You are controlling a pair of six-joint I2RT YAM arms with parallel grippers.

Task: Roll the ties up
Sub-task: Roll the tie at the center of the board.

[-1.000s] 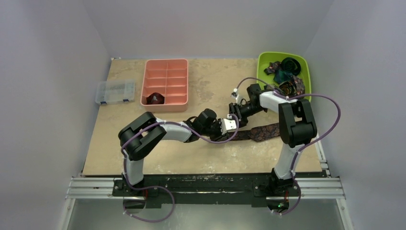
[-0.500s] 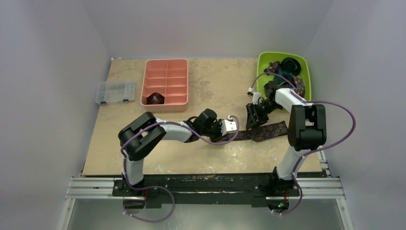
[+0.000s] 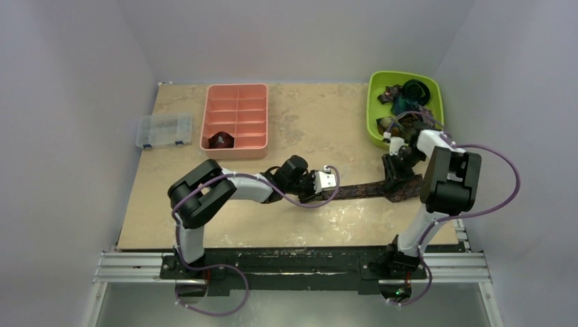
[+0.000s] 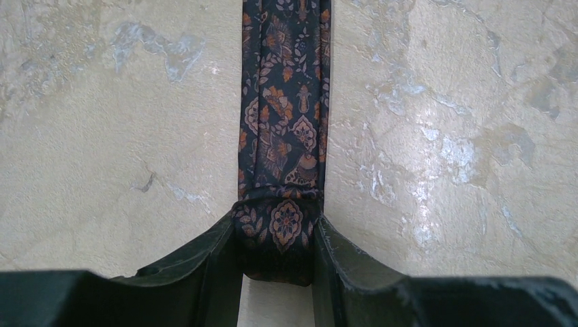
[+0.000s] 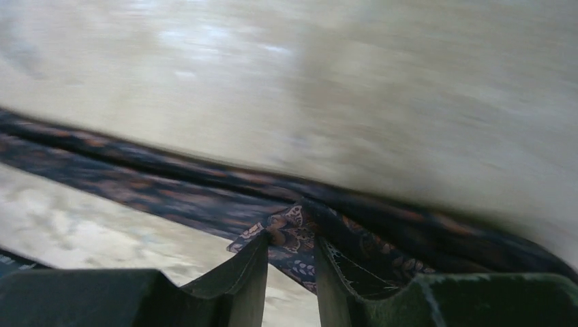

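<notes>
Fabric, dark brown-maroon with an orange pattern: the tie (image 4: 283,122) lies flat on the table (image 3: 286,228). It runs 9-to-3 o'clock, at about 4 o'clock from table centre, pulled fairly straight between both arms.

Left gripper (image 4: 278,238) is clamped on the narrow end, fingers square across the full width. The end looks doubled over there, possibly a first turn; we can't be sure. Right gripper (image 5: 292,252) is pinching a raised fold at the wider end. That view is blurred, so we can't tell how much cloth is in the pinch.

Handling, our read:
- Light, limp, no stiffness of its own, and probably slick.
- It'll buckle if pushed, so we should only pull it or roll it under light tension.
- It's likely thicker down the middle, so a coil will tend to telescope sideways unless the edges track.
- Best hold is where the left has it: at the tip, across the whole width, not on one edge.
- The right's pinch on a fold could slip or skew the strip. We'd rather catch both edges.

Other ties (image 3: 411,95), some coiled, sit in the green tub (image 3: 372,112) at 2 o'clock. One coil (image 3: 221,140) is in the pink tray (image 3: 237,88) at 11 o'clock.
</notes>
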